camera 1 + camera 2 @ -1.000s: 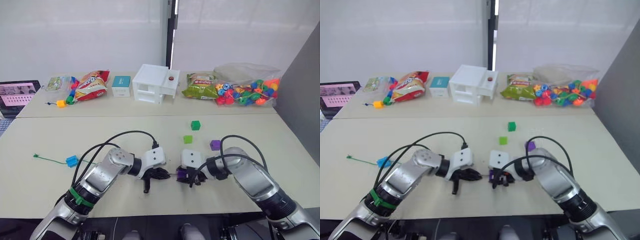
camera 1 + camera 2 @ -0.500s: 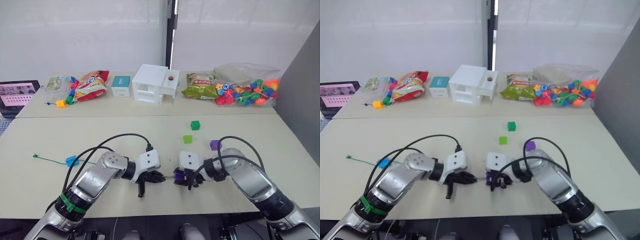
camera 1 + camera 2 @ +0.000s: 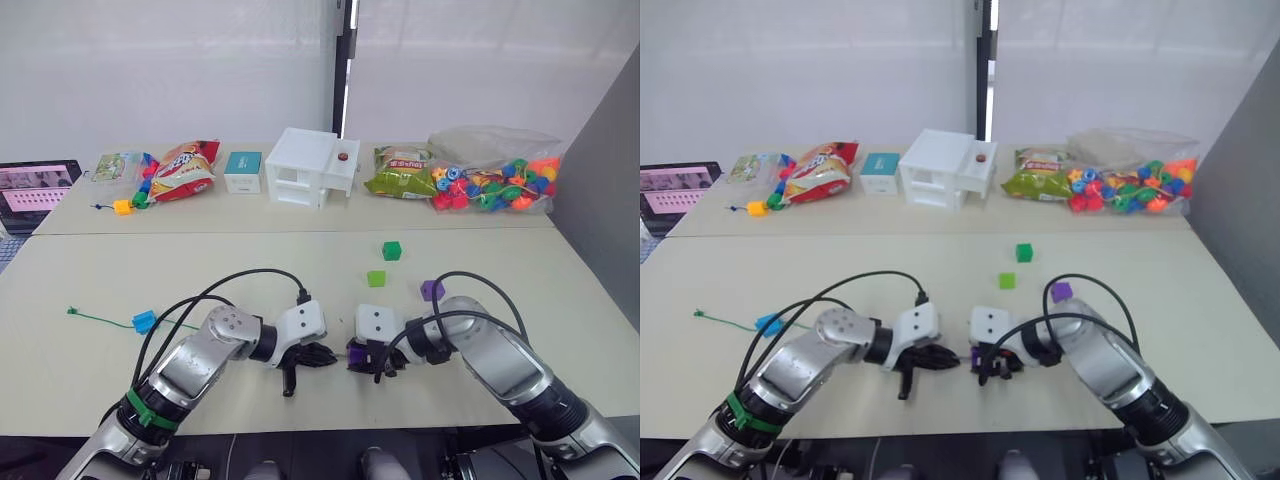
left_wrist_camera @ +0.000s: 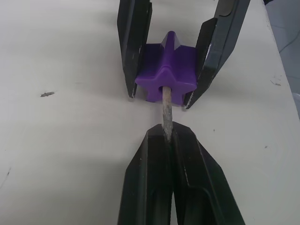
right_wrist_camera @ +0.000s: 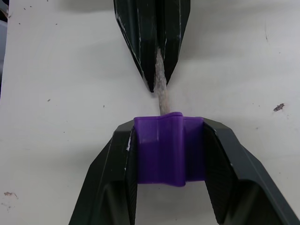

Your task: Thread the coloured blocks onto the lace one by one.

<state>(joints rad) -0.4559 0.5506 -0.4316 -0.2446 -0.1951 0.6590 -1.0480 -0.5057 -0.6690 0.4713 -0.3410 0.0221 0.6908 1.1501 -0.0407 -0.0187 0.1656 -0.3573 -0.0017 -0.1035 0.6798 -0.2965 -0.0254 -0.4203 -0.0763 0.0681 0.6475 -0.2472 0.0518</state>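
Observation:
My right gripper [image 3: 362, 355] is shut on a purple block [image 5: 169, 150], holding it just above the table near the front edge. Facing it, my left gripper [image 3: 322, 353] is shut on the lace's stiff pale tip [image 4: 165, 110], which enters the hole in that block [image 4: 166, 70]. The thin green lace [image 3: 95, 317] trails away to the left across the table. A light blue block [image 3: 144, 321] sits on the lace there. Two green blocks [image 3: 391, 250] [image 3: 376, 278] and another purple block [image 3: 431, 290] lie loose behind my right gripper.
Along the back table stand a white box [image 3: 310, 166], a small teal box [image 3: 242, 171], snack bags [image 3: 184, 169] [image 3: 398, 171] and a clear bag of mixed beads [image 3: 495, 168]. A laptop [image 3: 35, 190] sits at the far left. Black cables [image 3: 250, 275] loop over both wrists.
Both grippers stay shut. My left gripper has edged slightly right toward the purple block, so the gap between the two grippers is a little narrower.

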